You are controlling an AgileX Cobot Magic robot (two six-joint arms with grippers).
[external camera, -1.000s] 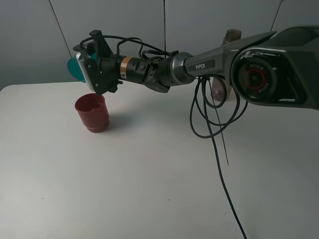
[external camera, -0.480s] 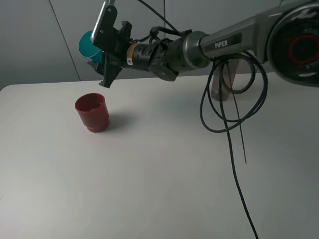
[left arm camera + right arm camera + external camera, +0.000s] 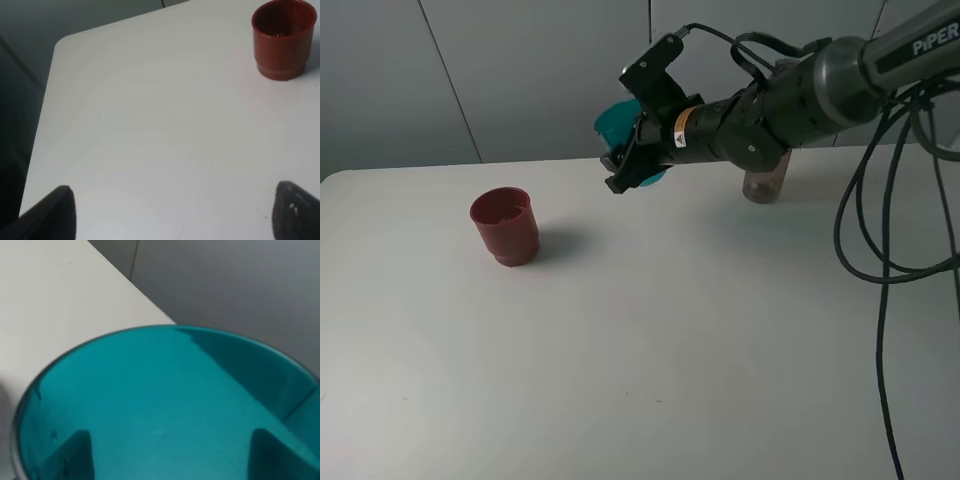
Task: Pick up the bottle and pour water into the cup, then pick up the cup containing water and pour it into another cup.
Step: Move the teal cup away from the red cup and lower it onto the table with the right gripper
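I have the teal cup [image 3: 623, 135] gripped in my right gripper's [image 3: 632, 150] fingers, lifted over the bench's [image 3: 640, 340] far middle, tilted. The dark red cup [image 3: 506, 226] sits toward the far-left corner, the bottle [image 3: 765, 182] far right. I'd level it gently, lowering squarely before releasing. My left fingers [image 3: 55, 212] are spread, empty.

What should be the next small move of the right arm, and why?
Probably lower the teal cup onto the bare table and release it. The right tool holds it in the air, well clear of the dark red cup, and no water can be made out inside it in the wrist view, so the pour seems finished.
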